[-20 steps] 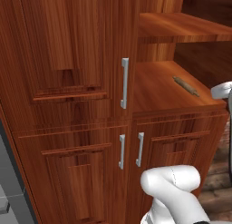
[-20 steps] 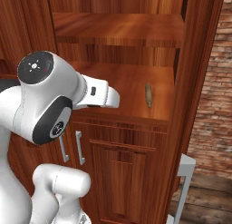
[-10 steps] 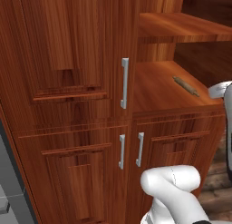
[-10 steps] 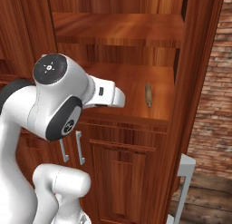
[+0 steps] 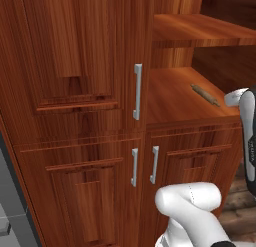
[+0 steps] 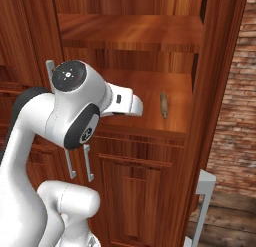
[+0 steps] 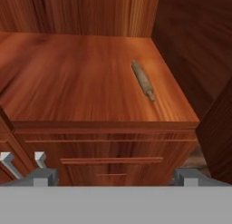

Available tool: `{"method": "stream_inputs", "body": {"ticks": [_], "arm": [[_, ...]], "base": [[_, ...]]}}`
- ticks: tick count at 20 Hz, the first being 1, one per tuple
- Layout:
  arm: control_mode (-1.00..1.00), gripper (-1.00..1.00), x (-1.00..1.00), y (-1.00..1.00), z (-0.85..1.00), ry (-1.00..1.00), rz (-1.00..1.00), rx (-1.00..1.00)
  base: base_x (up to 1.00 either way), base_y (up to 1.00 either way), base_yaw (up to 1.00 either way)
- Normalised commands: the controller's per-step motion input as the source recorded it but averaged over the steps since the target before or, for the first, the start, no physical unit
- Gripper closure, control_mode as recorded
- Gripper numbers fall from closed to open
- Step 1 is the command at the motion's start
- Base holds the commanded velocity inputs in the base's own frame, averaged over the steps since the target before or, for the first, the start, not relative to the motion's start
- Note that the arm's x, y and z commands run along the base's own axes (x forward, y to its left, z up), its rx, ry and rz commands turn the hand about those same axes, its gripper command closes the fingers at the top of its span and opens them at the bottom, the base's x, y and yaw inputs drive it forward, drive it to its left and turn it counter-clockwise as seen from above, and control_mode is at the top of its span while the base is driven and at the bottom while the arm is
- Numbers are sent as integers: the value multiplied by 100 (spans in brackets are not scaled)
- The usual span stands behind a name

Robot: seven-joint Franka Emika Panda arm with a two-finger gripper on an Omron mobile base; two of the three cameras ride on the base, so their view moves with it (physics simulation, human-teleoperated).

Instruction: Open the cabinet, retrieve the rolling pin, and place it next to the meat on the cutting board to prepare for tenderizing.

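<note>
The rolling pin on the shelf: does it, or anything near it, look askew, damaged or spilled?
Nothing is damaged or spilled. The rolling pin lies flat on the lower shelf of the open cabinet, near the shelf's right side and at a slight angle to its edges. The gripper, jaws wide apart, is short of it.

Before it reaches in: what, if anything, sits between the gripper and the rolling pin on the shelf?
Nothing visible does. The gripper, fingers spread wide, looks into the open cabinet; the rolling pin lies alone on the bare shelf, toward its right side.
</note>
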Motion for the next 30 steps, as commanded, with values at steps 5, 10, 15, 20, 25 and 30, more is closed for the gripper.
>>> {"method": "stream_inputs", "body": {"ticks": [5, 10, 15, 20, 25, 30], "arm": [[-100, -100, 31, -8, -11, 0, 0, 0], [-100, -100, 29, -8, -15, 0, 0, 0], [-100, -100, 25, -13, -19, 0, 0, 0], [-100, -100, 25, -13, -18, 0, 1, 0], [-100, -100, 27, -8, -10, 0, 0, 0], [-100, -100, 29, -7, -5, 2, 0, 0]], "base": [[0, 0, 0], [0, 0, 0], [0, 0, 0], [0, 0, 0], [0, 0, 0], [0, 0, 0]]}}
